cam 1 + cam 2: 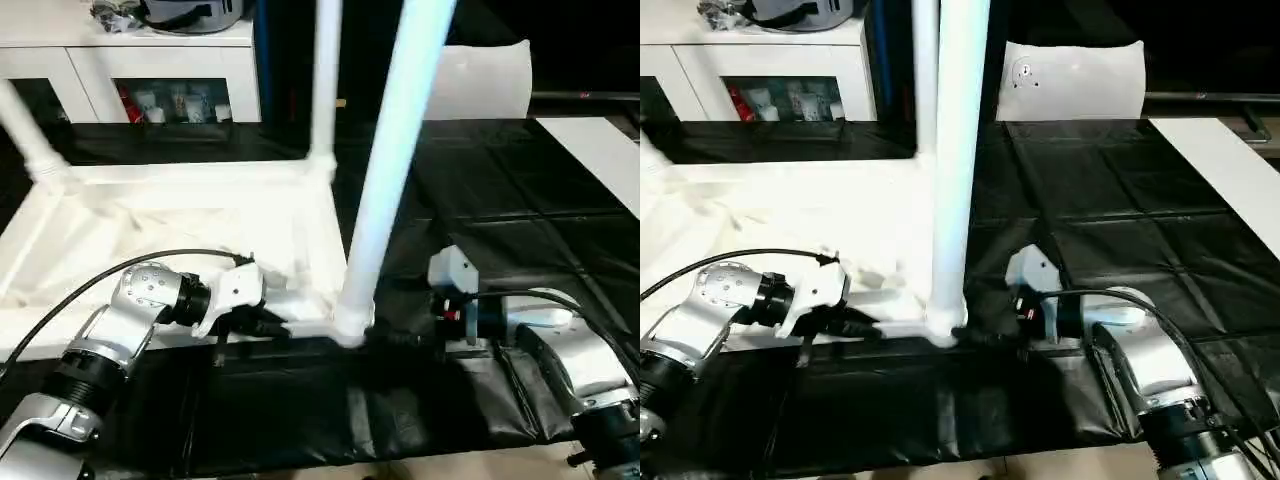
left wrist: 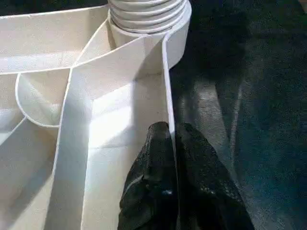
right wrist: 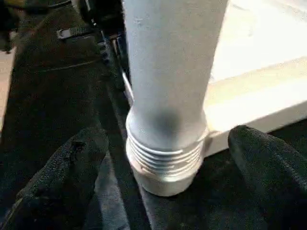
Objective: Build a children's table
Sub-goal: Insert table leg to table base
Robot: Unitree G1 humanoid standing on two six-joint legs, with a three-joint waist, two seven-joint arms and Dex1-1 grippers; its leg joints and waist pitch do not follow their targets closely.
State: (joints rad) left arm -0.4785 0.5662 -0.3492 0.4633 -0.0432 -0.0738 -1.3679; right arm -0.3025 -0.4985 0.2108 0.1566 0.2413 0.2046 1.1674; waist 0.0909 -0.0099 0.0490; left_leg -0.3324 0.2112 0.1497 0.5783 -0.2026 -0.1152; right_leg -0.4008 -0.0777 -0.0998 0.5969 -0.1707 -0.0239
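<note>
From the head cameras, the white table top [image 1: 180, 215] lies upside down on the black-covered work surface [image 1: 520, 200], ribbed side up. Three legs stand in its corner sockets: a near leg [image 1: 385, 170] at the corner closest to the robot, a far leg [image 1: 325, 85] behind it, and a third leg [image 1: 30, 135] at the far left corner. The left gripper [image 1: 262, 322] reaches in along the near rim of the top, just left of the near leg's base. The right gripper [image 1: 990, 335] sits on the black cover just right of that same base. A white cabinet [image 1: 150, 60] with shelves stands beyond the work surface, and a white panel [image 1: 1075, 80] leans further right.

In the left wrist view, the left gripper's two black fingers [image 2: 151, 187] are pinched narrowly on the thin side wall of the table top (one finger inside the rim, one outside). Past them the threaded end of the near leg [image 2: 146, 9] sits in its round corner socket [image 2: 180, 40].

In the right wrist view, the right gripper's fingers [image 3: 67, 177] stand wide apart on either side of the near leg's threaded base [image 3: 165, 158], touching nothing as far as can be seen. The threads still show above the socket, though how deep the leg sits is hard to judge from here.
</note>
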